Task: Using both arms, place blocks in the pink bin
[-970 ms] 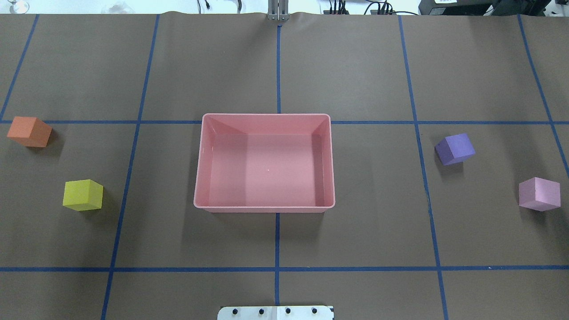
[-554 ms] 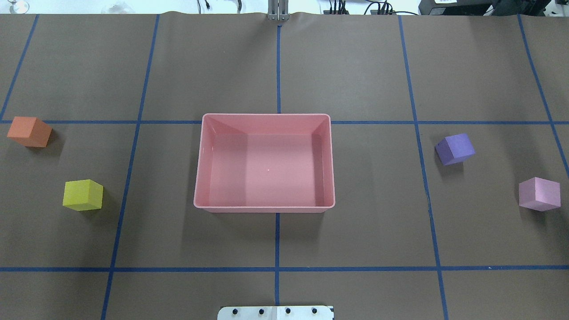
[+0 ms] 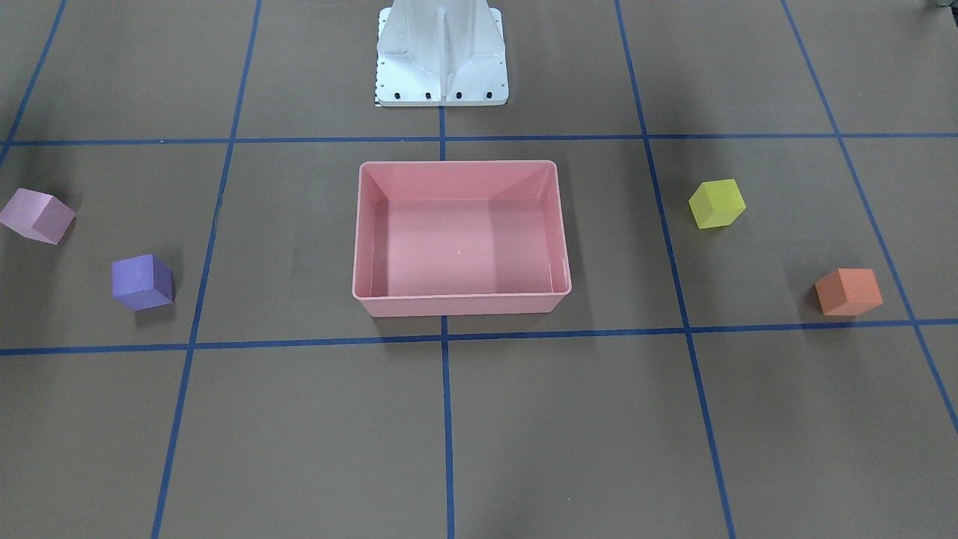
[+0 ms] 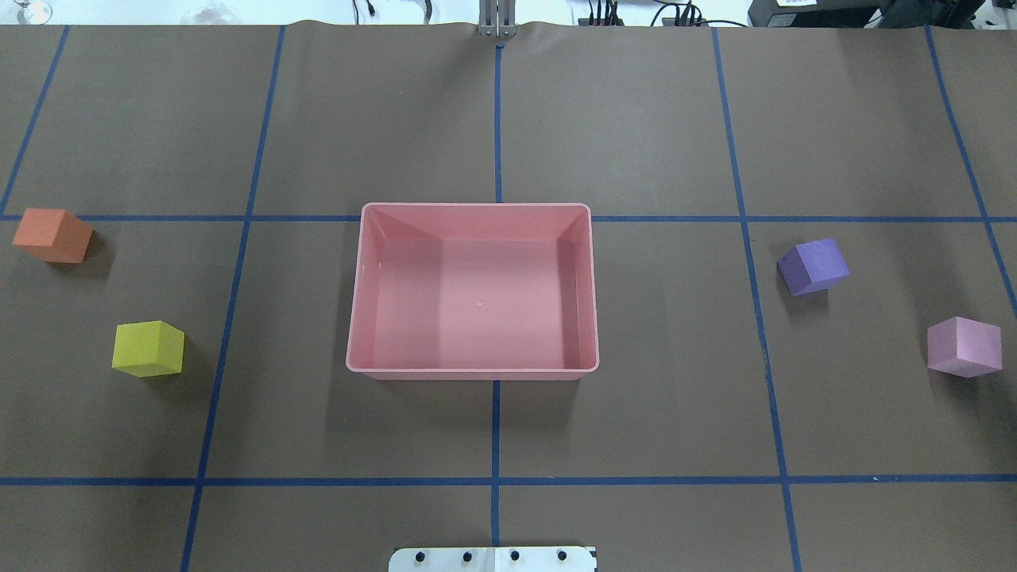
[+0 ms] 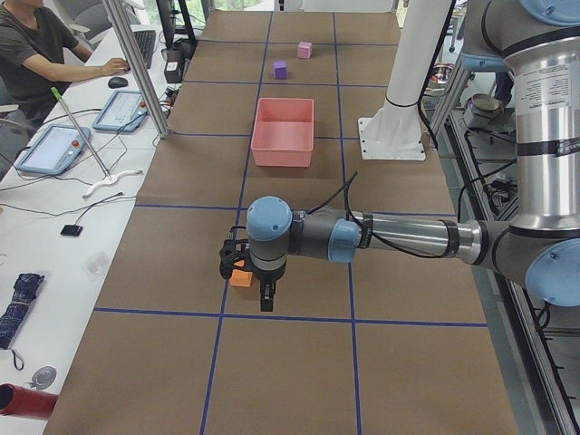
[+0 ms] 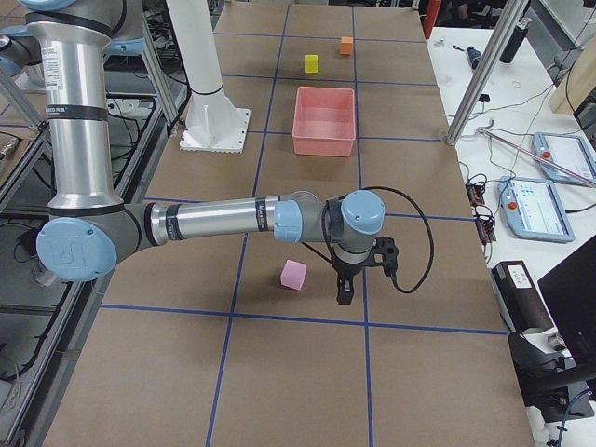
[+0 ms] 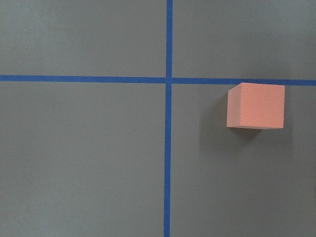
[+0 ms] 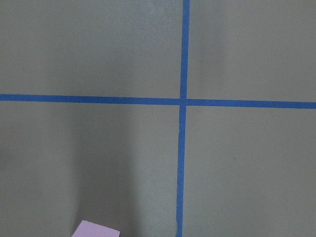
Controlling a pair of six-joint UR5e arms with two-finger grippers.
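Note:
The pink bin (image 4: 475,208) stands empty at the table's middle. The orange block (image 4: 52,235) and yellow block (image 4: 148,349) lie to its left, the purple block (image 4: 813,266) and light pink block (image 4: 964,346) to its right. In the exterior left view my left gripper (image 5: 266,299) hangs right beside the orange block (image 5: 240,278). In the exterior right view my right gripper (image 6: 344,291) hangs just beside the light pink block (image 6: 293,274). I cannot tell whether either is open or shut. The left wrist view shows the orange block (image 7: 256,105) alone.
The white pedestal base (image 3: 441,52) stands on the robot's side of the bin. Blue tape lines (image 4: 496,480) grid the brown table cover. An operator (image 5: 36,54) sits at a side desk with tablets (image 5: 56,149).

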